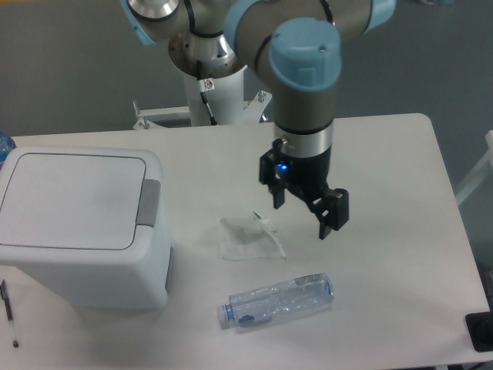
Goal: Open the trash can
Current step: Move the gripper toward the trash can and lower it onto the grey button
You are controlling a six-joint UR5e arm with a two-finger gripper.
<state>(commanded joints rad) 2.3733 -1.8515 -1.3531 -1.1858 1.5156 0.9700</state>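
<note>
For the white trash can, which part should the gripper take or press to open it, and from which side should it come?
Probably the grey tab on the trash can, at the lid's right edge, nearest the gripper. The tab wraps from the top onto the right wall, and the lid lies flat and closed, so coming from above and from the right looks best, pressing downward rather than pinching.

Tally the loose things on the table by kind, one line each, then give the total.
Trash can: 1
Clear plastic bottle, lying on its side: 1
Crumpled clear plastic wrapper: 1
Pen at the left edge: 1
Total: 4
The claw hangs open above the table and holds nothing.
</note>
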